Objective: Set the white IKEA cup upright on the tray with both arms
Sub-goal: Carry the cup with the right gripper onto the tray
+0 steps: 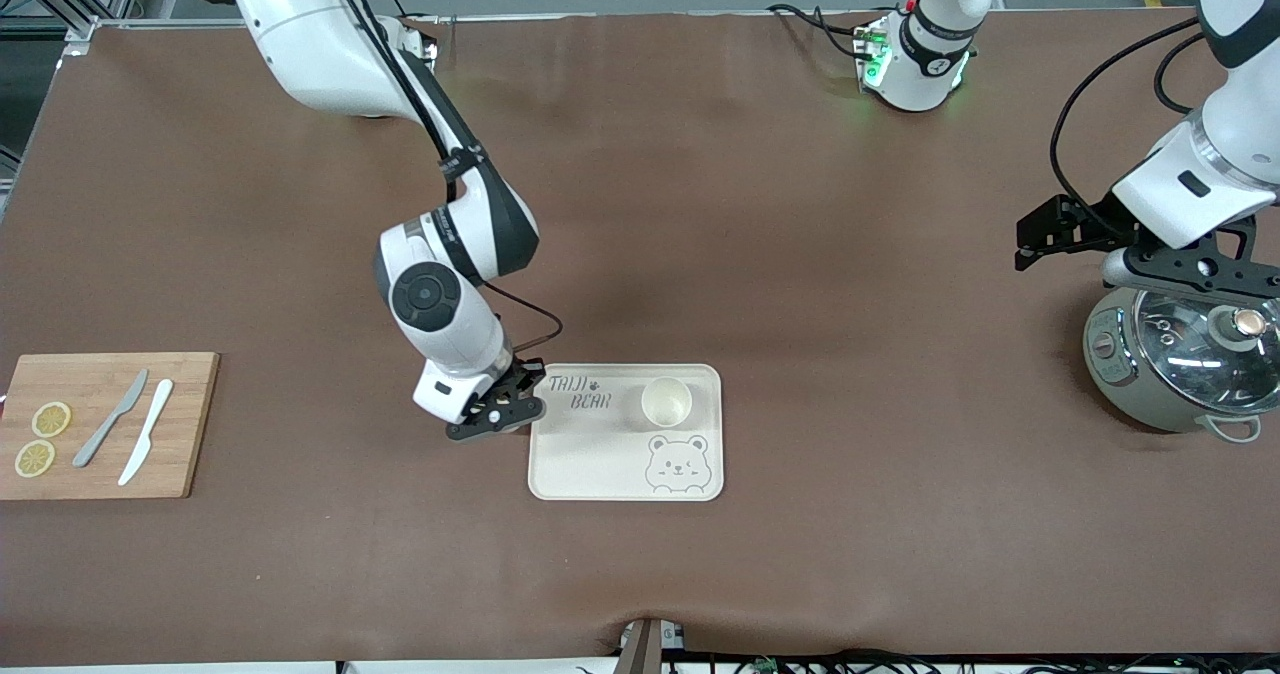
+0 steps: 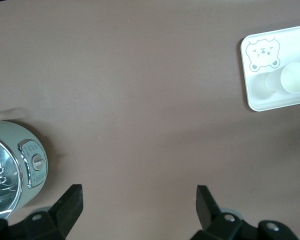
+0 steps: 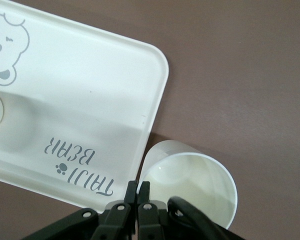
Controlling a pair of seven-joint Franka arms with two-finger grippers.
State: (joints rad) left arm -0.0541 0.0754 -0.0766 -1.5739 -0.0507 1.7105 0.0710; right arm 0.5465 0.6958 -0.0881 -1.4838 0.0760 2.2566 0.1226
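Front view: one cream tray (image 1: 590, 454) lies mid-table with one white cup (image 1: 667, 401) standing upright on it, above the bear drawing. The right gripper (image 1: 497, 412) is low just beside the tray's edge toward the right arm's end; its jaws are together. The left gripper (image 1: 1150, 254) hangs over one pot (image 1: 1185, 359) at the left arm's end, waiting. One cutting board (image 1: 105, 424) sits at the right arm's end, bearing two lemon slices (image 1: 42, 438), one grey knife (image 1: 110, 418) and one white knife (image 1: 146, 445).

Left wrist view: the two fingers (image 2: 70, 202) stand wide apart over bare table, holding nothing. The pot (image 2: 15, 170) is beside them; the tray (image 2: 262, 95) with its cup (image 2: 290, 80) lies well apart.

Right wrist view: the fingertips (image 3: 137, 192) are pressed together at the rim of a second cup (image 3: 190, 182), which they hold in the air just beside the tray (image 3: 90, 100).
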